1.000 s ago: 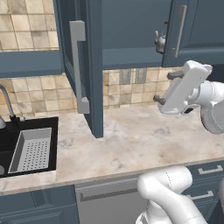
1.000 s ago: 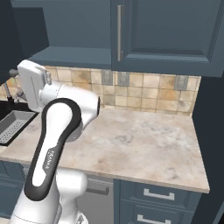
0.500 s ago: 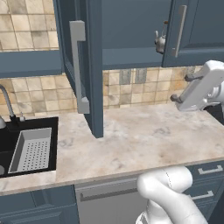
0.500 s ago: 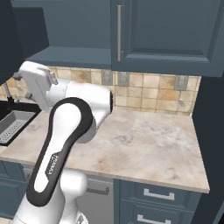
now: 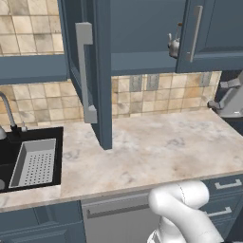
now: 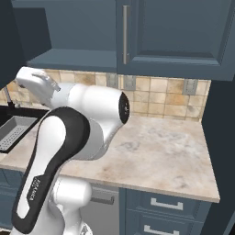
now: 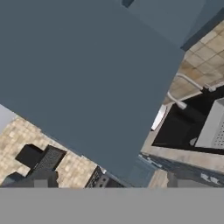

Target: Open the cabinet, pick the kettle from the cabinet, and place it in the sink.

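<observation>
So the dark blue-grey wall cabinet (image 5: 142,33) has its left door swung wide, opening step looks done. The small shiny silver kettle (image 5: 174,45) sits on the shelf inside, right beside the shut right door's edge. The claw (image 5: 216,95) is spread open and empty, below and right of the kettle. Next up, I'd guess: lift, reach in, grab the handle, then head to the black sink (image 5: 12,163) far left of the cabinet.
</observation>
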